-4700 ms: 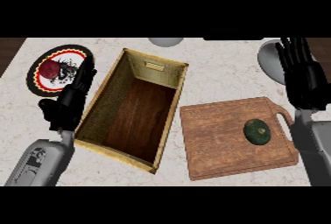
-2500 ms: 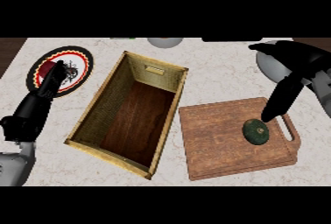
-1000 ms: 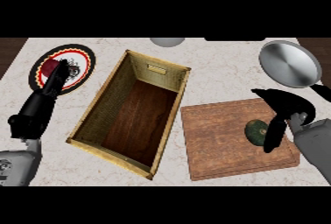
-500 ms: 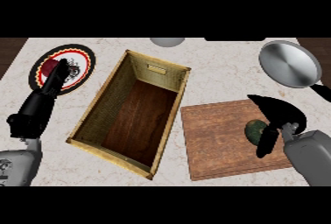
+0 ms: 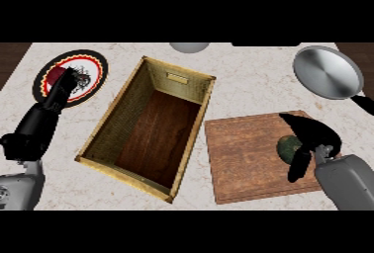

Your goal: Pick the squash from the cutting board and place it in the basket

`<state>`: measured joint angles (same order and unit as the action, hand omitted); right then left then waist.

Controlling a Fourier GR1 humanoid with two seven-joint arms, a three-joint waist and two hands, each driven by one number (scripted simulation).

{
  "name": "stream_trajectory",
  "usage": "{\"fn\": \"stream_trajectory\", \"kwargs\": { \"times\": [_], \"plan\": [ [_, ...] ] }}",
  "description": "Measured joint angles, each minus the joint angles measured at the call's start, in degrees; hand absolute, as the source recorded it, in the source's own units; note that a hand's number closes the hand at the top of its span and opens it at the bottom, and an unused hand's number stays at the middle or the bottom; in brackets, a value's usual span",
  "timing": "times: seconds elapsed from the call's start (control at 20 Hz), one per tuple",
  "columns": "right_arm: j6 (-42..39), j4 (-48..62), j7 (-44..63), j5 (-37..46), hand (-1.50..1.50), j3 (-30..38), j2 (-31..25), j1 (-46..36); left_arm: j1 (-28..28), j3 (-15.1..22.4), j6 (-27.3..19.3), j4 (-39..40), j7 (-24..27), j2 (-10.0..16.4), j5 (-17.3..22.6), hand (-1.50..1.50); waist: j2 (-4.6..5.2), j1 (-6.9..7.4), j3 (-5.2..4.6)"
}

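Note:
A dark green squash (image 5: 288, 147) lies at the right side of the wooden cutting board (image 5: 245, 158). My right hand (image 5: 310, 136) sits over it, fingers arched above and the thumb hanging down beside it, so part of the squash is hidden. Whether the fingers press it I cannot tell. The rectangular basket (image 5: 153, 126) with a wooden floor stands left of the board. My left hand (image 5: 51, 101) rests open at the left edge, fingers pointing up over the plate.
A round plate with a red and black pattern (image 5: 76, 74) lies at the far left. A steel pan (image 5: 329, 74) stands at the upper right, close behind my right hand. A grey bowl (image 5: 190, 47) shows at the top edge.
My right hand came down from beside the pan and settled onto the squash, curling over it. The left arm shifted slightly outward to the left and then stayed still.

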<state>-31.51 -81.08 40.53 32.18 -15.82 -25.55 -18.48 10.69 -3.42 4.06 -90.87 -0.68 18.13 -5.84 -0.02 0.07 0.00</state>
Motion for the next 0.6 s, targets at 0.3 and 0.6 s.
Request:
{"fn": "stream_trajectory", "kwargs": {
  "times": [0.3, 0.6],
  "plan": [
    [-1.2, 1.1, -2.5, 3.4, -1.50, 3.0, 1.3, 1.7, 0.6, -1.6, 1.7, 1.9, 1.3, -0.7, -0.7, 0.00, 0.01, -0.05, 0.00],
    [0.5, 6.3, -6.5, 7.3, 1.50, 4.5, 3.1, 1.5, 1.9, -1.9, 1.7, 2.6, 0.9, -1.9, -2.1, 0.00, -0.03, -0.02, -0.07]
  ]
}}
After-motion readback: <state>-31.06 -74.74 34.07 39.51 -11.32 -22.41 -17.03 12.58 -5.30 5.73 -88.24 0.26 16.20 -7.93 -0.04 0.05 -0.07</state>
